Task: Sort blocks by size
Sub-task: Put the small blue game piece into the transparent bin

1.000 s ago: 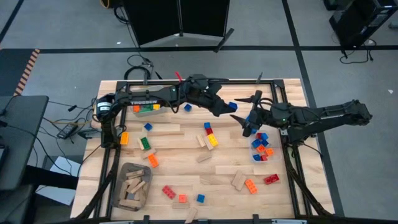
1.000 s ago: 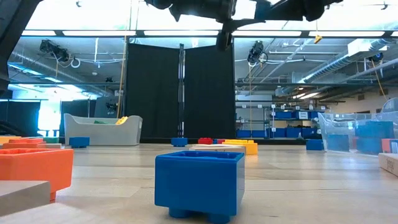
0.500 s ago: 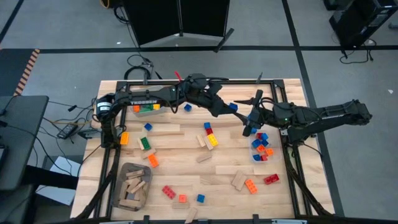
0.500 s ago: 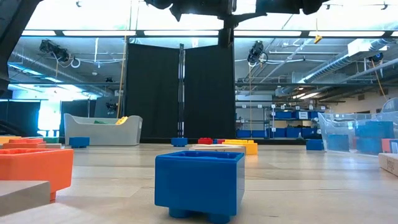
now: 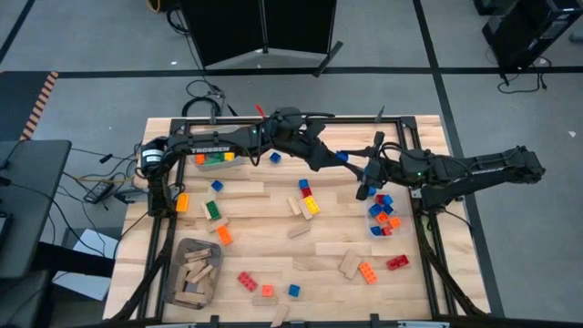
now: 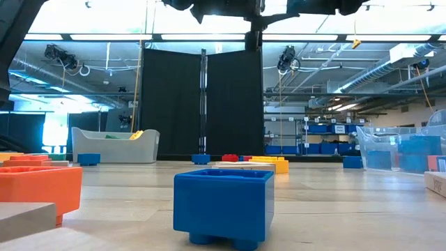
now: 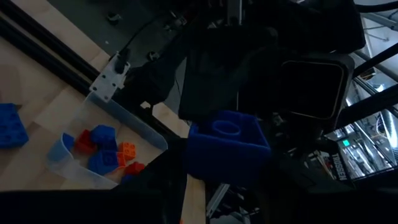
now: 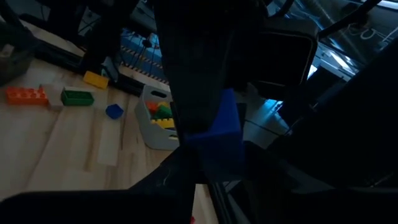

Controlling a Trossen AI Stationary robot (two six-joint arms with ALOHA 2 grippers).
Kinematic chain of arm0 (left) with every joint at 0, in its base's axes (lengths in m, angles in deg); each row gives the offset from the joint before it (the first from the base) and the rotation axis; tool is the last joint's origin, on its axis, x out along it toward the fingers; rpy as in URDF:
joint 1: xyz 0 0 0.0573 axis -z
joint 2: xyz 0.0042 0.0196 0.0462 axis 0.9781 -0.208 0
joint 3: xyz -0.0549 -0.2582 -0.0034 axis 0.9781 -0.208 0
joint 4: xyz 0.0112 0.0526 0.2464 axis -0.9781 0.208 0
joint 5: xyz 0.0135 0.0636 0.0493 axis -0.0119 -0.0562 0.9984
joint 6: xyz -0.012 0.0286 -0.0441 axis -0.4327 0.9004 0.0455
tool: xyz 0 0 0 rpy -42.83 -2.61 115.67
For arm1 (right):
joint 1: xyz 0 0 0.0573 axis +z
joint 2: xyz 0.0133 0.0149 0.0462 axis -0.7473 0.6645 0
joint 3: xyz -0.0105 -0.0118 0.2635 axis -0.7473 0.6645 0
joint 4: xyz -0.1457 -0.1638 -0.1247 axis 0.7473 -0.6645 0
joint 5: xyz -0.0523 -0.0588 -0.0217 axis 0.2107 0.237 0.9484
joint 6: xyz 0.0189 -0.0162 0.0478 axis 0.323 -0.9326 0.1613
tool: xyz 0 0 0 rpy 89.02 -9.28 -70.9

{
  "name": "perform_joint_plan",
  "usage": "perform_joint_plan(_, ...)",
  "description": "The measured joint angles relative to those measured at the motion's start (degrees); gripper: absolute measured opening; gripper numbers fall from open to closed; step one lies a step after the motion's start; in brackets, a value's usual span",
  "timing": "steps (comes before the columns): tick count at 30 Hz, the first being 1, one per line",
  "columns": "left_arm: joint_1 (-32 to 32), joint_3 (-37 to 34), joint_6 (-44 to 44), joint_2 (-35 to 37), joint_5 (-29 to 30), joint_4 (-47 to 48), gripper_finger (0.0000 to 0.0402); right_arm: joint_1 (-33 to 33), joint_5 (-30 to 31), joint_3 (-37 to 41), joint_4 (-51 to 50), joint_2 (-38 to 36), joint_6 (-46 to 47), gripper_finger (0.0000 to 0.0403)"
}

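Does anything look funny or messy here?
Yes: both hands, the left hand and the right hand, meet in mid-air at one small blue block. Loose blocks lie scattered across the table, unsorted.

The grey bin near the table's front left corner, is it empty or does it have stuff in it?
Not empty. The grey bin holds a pile of tan wooden pieces, seen from above.
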State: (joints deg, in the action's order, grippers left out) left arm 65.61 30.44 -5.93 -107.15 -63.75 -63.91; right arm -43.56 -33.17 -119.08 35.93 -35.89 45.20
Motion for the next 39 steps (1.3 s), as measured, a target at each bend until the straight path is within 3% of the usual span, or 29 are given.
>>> perform_joint_plan(10, -0.26, 0.0, 4.39, 0.0, 2.25, -0.12, 0.0216, 0.02, 1.7, 0.0, 0.13, 0.07, 0.27, 0.0125)
perform_joint_plan(20, -2.58, 0.0, 7.72, 0.0, 2.27, 0.0, 0.0224, 2.33, 13.2, 0.0, -5.99, -4.52, 1.96, 0.0126)
perform_joint_plan(23, -2.95, 0.0, 8.76, 0.0, 3.0, 0.12, 0.0225, 3.19, 13.2, 0.0, -9.56, -7.16, 9.95, 0.0126)
perform_joint_plan(26, -2.9, 0.0, 15.79, 0.0, 5.29, 0.23, 0.0224, 3.5, 13.2, 0.0, -15.94, -9.96, 22.33, 0.0126)
perform_joint_plan(33, -0.8, 0.0, 34.01, 0.0, 16.98, 1.37, 0.0219, 3.5, 12.57, 0.0, -34.5, -14.88, 50.52, 0.0125)
perform_joint_plan(39, 0.07, 0.0, 39.34, 0.0, 21.91, 2.58, 0.0218, 3.3, 4.93, 0.0, -47.2, -15.15, 67.96, 0.0126)
